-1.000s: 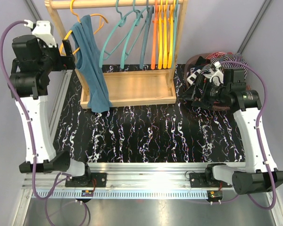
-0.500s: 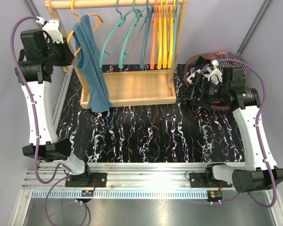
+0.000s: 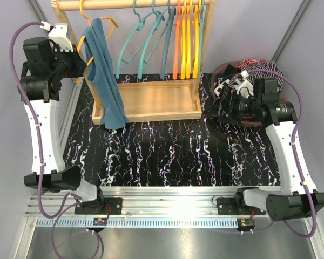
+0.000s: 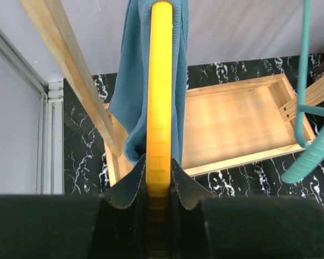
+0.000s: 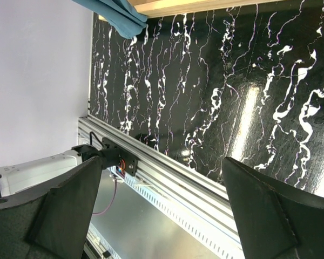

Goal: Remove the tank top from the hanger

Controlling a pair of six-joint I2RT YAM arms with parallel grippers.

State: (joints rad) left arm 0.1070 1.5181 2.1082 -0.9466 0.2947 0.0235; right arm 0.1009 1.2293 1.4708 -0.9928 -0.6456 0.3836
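Note:
A blue tank top [image 3: 104,81] hangs on a yellow hanger [image 3: 114,21] at the left end of the wooden rail. My left gripper [image 3: 79,67] reaches in from the left and is shut on the hanger's lower end. In the left wrist view the hanger [image 4: 161,81] runs straight up out of the left gripper [image 4: 159,162], both pads pressed against it, and the tank top [image 4: 130,81] drapes over it on both sides. My right gripper [image 3: 224,103] hovers open over the right of the table, empty; in its wrist view the right gripper [image 5: 162,162] frames mostly the marbled tabletop and the table's front rail.
The wooden rack's tray [image 3: 151,100] stands at the back of the marbled table. Teal hangers [image 3: 140,43] and orange and yellow ones [image 3: 186,38] hang bare on the rail. A heap of clothes [image 3: 251,69] lies at the back right, behind the right arm.
My left gripper has moved toward the hanger's left end and closed from wide open onto it. The right arm has stayed put.

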